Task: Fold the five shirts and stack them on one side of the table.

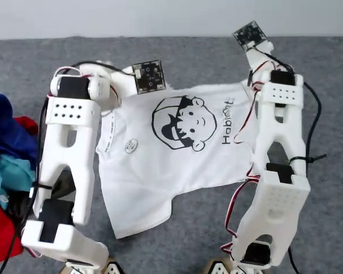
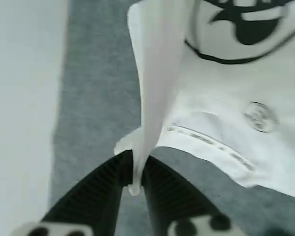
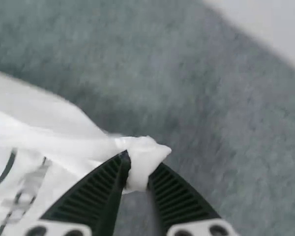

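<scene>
A white shirt with a black cartoon face print lies spread on the grey table between both arms. My left gripper is shut on a pinched fold of the white shirt at its far left edge, lifting the cloth. My right gripper is shut on a bunched corner of the white shirt at its far right edge. In the high view the left arm stands along the shirt's left side and the right arm along its right side.
A heap of blue, teal and red shirts lies at the table's left edge beside the left arm's base. Grey table surface runs to a pale wall at the back.
</scene>
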`<control>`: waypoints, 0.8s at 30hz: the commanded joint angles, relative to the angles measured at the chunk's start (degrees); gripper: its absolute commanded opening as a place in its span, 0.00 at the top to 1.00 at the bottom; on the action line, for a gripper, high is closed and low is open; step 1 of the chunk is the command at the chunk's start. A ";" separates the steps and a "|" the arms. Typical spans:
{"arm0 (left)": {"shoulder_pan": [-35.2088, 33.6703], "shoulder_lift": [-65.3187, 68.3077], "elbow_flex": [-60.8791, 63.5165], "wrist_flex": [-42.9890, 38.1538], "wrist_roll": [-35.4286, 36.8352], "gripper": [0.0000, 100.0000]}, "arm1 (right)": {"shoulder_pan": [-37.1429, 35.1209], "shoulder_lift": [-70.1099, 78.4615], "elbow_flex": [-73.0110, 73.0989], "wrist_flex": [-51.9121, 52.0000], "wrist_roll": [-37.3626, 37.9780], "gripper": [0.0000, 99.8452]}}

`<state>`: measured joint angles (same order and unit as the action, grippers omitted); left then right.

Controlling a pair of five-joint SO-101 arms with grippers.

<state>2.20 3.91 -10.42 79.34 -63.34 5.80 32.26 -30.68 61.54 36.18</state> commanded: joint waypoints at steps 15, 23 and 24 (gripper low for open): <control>8.70 -20.04 15.34 21.19 8.88 0.99 | 2.33 -1.27 -12.92 41.36 0.00 0.99; 14.42 -35.25 37.49 21.19 13.01 0.99 | 4.88 -8.66 0.00 41.27 3.43 0.99; 14.51 -36.40 39.34 21.10 13.27 0.99 | 4.88 -9.71 2.11 41.19 3.60 0.99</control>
<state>15.74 -27.38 24.92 98.86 -51.65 9.76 28.57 -32.79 100.31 38.37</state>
